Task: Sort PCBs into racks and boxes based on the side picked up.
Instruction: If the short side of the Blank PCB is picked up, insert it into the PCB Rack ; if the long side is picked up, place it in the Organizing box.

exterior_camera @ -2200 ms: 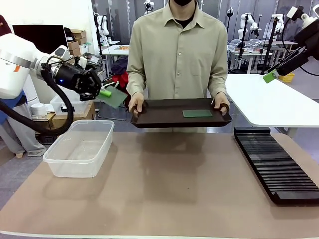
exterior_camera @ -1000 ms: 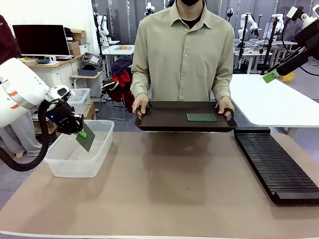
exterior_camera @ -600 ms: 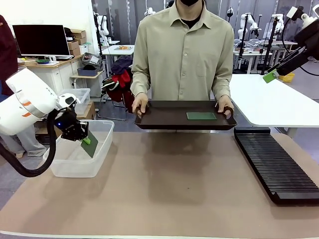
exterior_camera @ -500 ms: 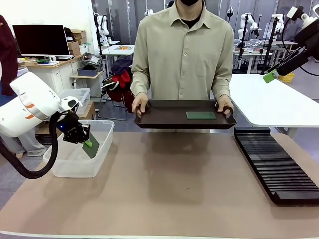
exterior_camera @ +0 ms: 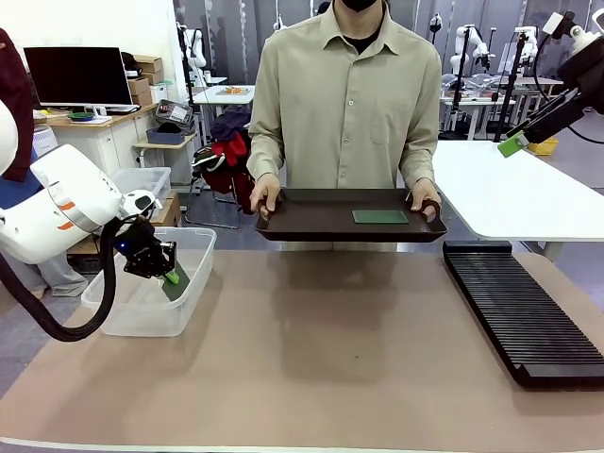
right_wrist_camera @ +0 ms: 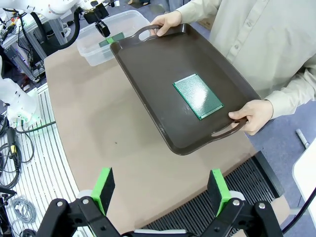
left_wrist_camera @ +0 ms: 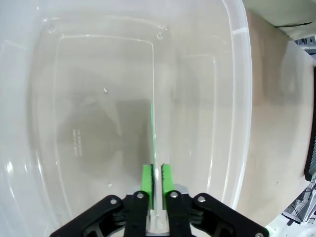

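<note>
One green PCB (exterior_camera: 175,281) stands on edge inside the clear box (exterior_camera: 142,319), low against its near-right wall. My left gripper (exterior_camera: 162,270) reaches down into the box. In the left wrist view the PCB (left_wrist_camera: 152,133) shows as a thin line between the green pads (left_wrist_camera: 147,178), which stand a narrow gap apart, wider than the board. A second PCB (exterior_camera: 380,216) lies flat on the dark brown tray (exterior_camera: 311,225) that the person holds by both handles. My right gripper (right_wrist_camera: 162,190) hangs high to the right of the tray, open and empty. The black rack (exterior_camera: 519,311) lies at the table's right.
The person stands at the far edge, hands (exterior_camera: 265,200) on the tray's handles. A white table (exterior_camera: 510,193) adjoins at the back right. From above, the second PCB (right_wrist_camera: 198,96) sits mid-tray, and the box (right_wrist_camera: 90,50) lies beyond the tray's far handle.
My left arm has carried the PCB from above the box's far side down into it. The pads have parted slightly around the board. The right arm has not moved.
</note>
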`<state>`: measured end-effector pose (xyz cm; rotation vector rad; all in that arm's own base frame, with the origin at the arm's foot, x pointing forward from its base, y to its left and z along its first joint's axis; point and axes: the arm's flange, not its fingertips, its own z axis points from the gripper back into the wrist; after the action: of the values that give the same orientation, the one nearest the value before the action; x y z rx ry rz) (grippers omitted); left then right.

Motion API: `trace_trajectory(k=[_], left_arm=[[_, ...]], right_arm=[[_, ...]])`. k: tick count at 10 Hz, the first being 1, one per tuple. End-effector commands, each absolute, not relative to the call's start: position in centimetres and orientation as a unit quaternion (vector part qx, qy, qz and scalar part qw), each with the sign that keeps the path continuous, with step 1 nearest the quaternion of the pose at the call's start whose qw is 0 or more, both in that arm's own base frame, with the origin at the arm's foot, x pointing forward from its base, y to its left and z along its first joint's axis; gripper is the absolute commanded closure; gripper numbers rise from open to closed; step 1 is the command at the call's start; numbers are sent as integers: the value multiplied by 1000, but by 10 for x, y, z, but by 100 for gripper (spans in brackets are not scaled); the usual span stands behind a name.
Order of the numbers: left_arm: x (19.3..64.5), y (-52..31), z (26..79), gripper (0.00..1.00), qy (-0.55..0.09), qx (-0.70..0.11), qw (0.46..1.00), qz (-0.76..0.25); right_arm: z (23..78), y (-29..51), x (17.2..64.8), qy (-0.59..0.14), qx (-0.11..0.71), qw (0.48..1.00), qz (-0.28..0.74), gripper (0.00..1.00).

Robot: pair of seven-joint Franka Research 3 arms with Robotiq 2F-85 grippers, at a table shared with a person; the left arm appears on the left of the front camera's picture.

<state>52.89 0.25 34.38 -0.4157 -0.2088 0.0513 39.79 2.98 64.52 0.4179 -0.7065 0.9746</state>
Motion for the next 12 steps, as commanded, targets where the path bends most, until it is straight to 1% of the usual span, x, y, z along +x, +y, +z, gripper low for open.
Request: trace_trajectory(k=[1, 2, 3, 4, 5, 6, 7, 9, 10, 11, 12], left_arm=[[531, 5, 347, 60, -113, -210, 971, 23], [532, 8, 350, 58, -112, -206, 972, 23], [531, 10, 354, 40, -112, -204, 972, 23], [531, 13, 358, 38, -113, -200, 973, 21], [531, 16, 364, 21, -116, -193, 974, 16], [531, 17, 370, 18, -119, -185, 976, 9], [530, 17, 378, 1, -128, -178, 976, -11], [528, 14, 395, 0, -159, -160, 973, -49], [530, 12, 401, 0, -171, -160, 972, -32], [532, 14, 389, 0, -144, -170, 975, -25], [532, 14, 389, 0, -144, -170, 975, -25]], right_arm=[[644, 31, 398, -330, 201, 801, 457, 0], [644, 31, 398, -330, 201, 801, 457, 0], [644, 31, 398, -330, 201, 801, 457, 0], [644, 31, 398, -330, 201, 801, 457, 0], [644, 31, 398, -330, 201, 801, 457, 0], [644, 31, 398, -330, 201, 801, 457, 0], [644, 31, 398, -330, 201, 801, 457, 0], [644, 31, 398, -330, 201, 801, 457, 0], [644, 31, 398, -330, 201, 801, 457, 0], [644, 31, 398, -330, 201, 801, 457, 0], [644, 31, 398, -330, 201, 801, 457, 0]])
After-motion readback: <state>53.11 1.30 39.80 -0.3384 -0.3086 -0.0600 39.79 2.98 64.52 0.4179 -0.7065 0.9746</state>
